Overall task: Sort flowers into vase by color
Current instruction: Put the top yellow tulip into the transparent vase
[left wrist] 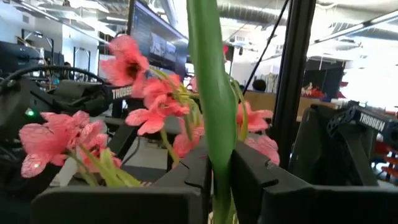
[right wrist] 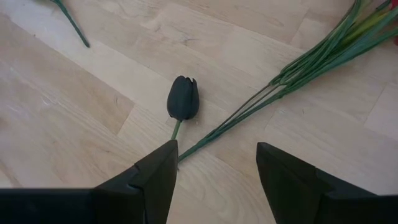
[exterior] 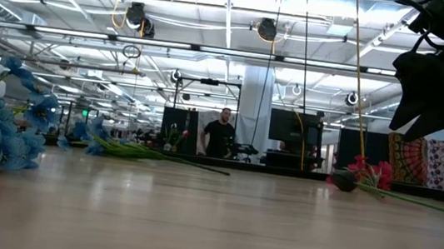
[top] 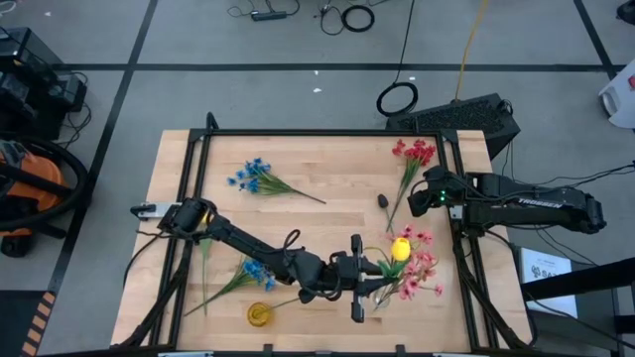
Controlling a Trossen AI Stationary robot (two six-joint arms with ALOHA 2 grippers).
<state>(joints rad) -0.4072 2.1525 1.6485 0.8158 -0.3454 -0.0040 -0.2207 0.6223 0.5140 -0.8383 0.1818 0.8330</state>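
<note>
While the left pincer (top: 369, 281) is clamped on the thick green stem (left wrist: 211, 112) of the yellow-budded flower (top: 400, 248), that stem rises straight between its dark fingers (left wrist: 249, 180) and blocks much of the wrist view. Pink artificial blossoms (left wrist: 146, 102) crowd just behind it (the pink sprigs (top: 419, 270) stand in a clear vase at the desk's near right). Beside the left arm lie a blue sprig (top: 253, 270) and a small yellow-tinted glass vase (top: 259, 314). Farther off, the right pincer (right wrist: 214, 165) hangs open above a black tulip bud (right wrist: 183, 98), just beside the red sprig's thin green stems (right wrist: 298, 68). Another blue sprig (top: 256, 178) lies well apart on the wooden desk (top: 327, 159).
</note>
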